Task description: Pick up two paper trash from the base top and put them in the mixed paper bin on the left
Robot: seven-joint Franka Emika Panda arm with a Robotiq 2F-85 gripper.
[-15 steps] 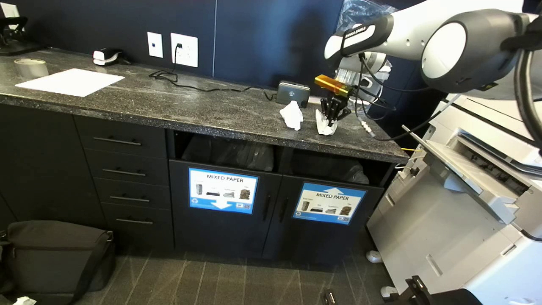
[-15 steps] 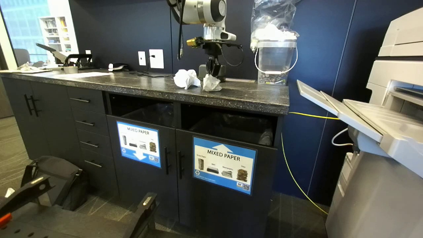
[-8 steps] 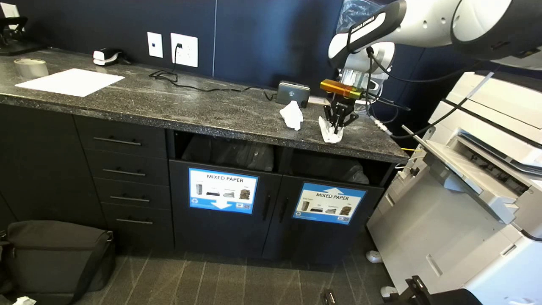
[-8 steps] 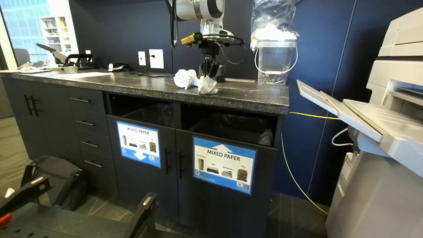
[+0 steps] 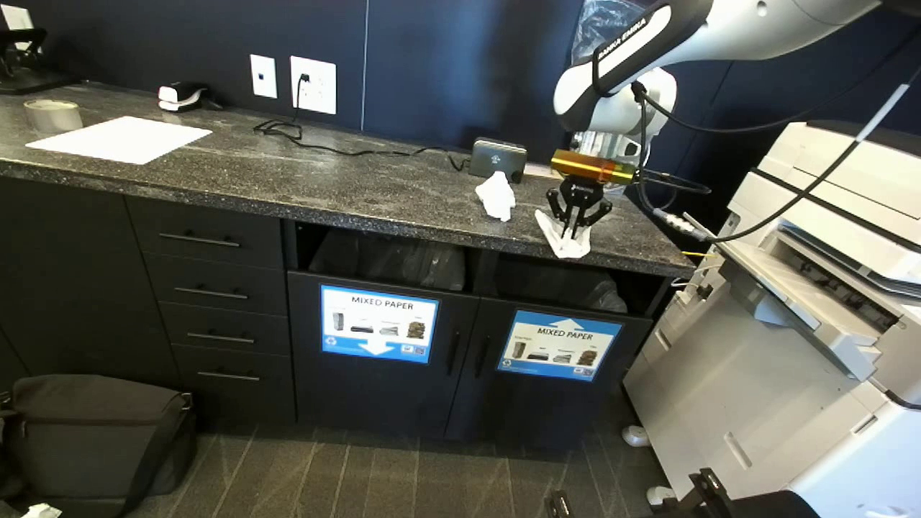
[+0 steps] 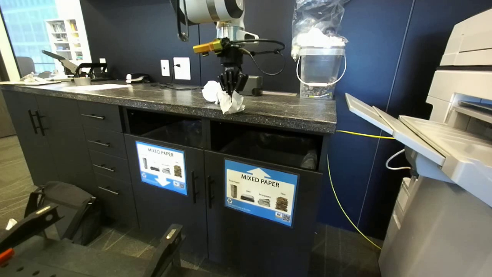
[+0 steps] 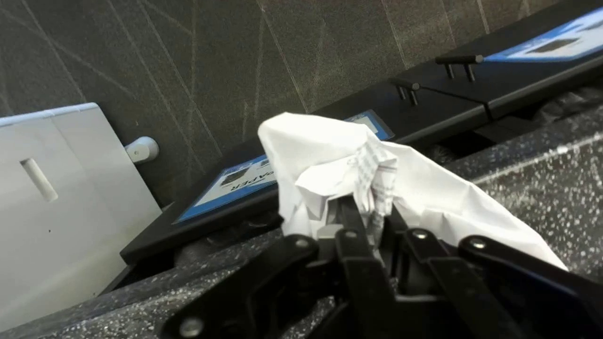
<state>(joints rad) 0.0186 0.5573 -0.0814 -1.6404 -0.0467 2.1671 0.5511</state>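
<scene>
A crumpled paper wad [image 5: 570,250] was at the front edge of the speckled stone countertop [image 5: 345,176], towards its right end as both exterior views showed it. The claw [image 5: 570,234] was clenched on it from above, its fingers [image 7: 352,238] pinching a printed fold, probably because such a ridge gave them something to bite; loose flaps flared out on either side. Whether the underside touched the stone could not be told.

A hold at the brink made sense, since the bin slots lay just beneath that edge. But the wad stood above the right-hand bin [image 5: 568,284], so the left-hand mixed paper bin [image 5: 403,257] seemed to call for a move leftward, with some risk of a flap snagging.

The second wad [image 5: 496,196] lay farther left and back from the edge, before a small grey box [image 5: 507,160]. Near the left end lay a flat white sheet [image 5: 119,139], seemingly no part of the job.
</scene>
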